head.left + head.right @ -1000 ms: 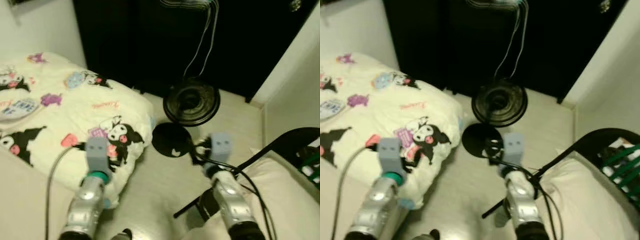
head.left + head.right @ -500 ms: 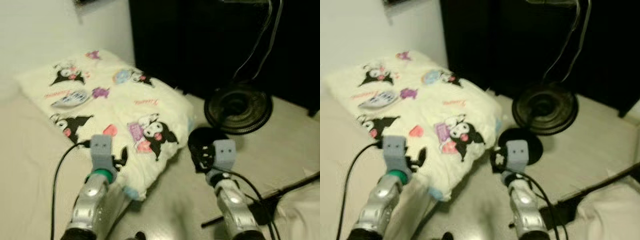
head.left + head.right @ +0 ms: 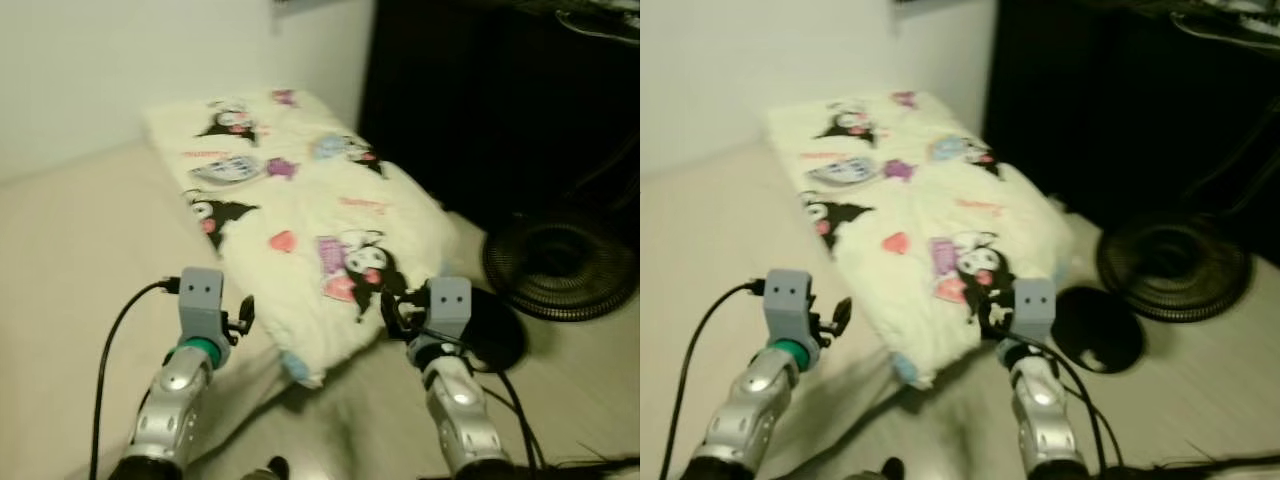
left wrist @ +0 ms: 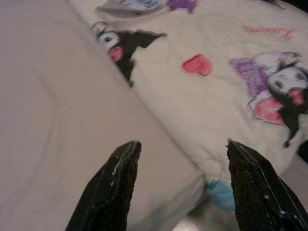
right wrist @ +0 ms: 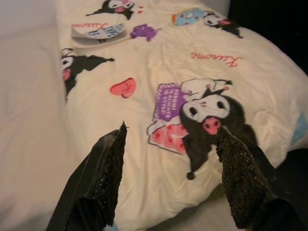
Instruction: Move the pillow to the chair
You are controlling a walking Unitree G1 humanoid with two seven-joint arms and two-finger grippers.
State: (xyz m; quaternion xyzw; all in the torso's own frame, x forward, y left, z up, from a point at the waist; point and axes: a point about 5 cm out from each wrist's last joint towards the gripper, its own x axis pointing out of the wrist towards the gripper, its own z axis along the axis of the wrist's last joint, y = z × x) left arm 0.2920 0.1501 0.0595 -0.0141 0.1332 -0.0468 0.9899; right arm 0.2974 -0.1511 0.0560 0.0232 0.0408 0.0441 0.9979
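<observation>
The pillow [image 3: 300,210] is cream with cartoon prints and lies along the edge of the beige bed [image 3: 70,250], one corner overhanging the floor. My left gripper [image 3: 243,315] hovers over the bed next to the pillow's near corner, fingers [image 4: 118,183] open with nothing between them. My right gripper [image 3: 392,305] is at the pillow's near end above the printed character, also open and empty, its fingers [image 5: 103,178] spread over the pillow [image 5: 192,96]. The pillow's edge against the bed sheet [image 4: 57,120] appears in the left wrist view.
A black floor fan [image 3: 560,265] lies on the pale floor to the right, with a round black base [image 3: 495,330] beside my right arm. Dark furniture [image 3: 500,100] stands behind the pillow. A white wall [image 3: 130,60] rises beyond the bed.
The camera has swung left: the pillow and bed now sit centrally and the fan has slid to the right edge. Only the right gripper has come closer to the pillow's near end.
</observation>
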